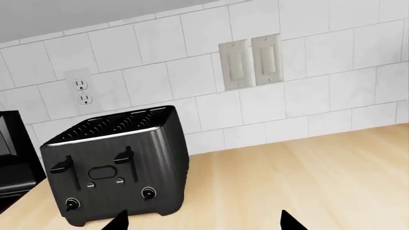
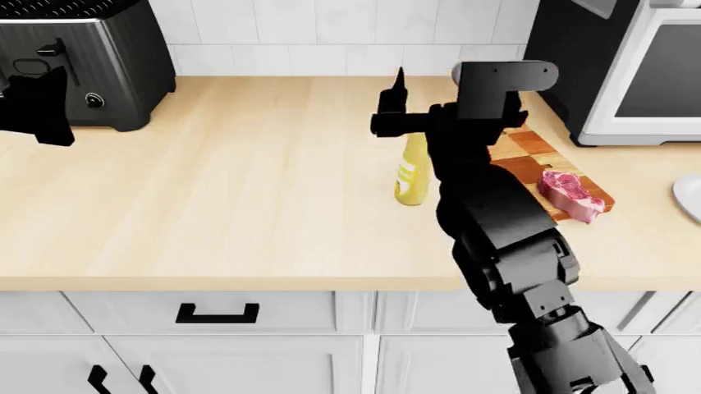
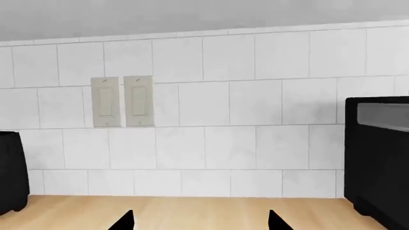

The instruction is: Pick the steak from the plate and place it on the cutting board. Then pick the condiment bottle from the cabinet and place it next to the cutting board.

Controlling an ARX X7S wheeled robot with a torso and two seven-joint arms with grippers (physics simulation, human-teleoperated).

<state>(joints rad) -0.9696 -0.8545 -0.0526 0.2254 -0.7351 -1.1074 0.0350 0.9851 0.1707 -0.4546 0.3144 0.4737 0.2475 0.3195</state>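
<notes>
Home kitchen, likely: toaster (image 1: 115,165), tiled backsplash (image 3: 230,110), wooden counter (image 2: 252,189), cabinet drawers (image 2: 217,313).

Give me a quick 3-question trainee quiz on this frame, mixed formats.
1. True or false: the steak lies on the cutting board.
2. The condiment bottle stands: A) inside a cabinet B) on the counter beside the board C) on the plate.
3. Which black appliance does the left wrist view face?

Key: 1 true. 2 B. 3 the toaster.
</notes>
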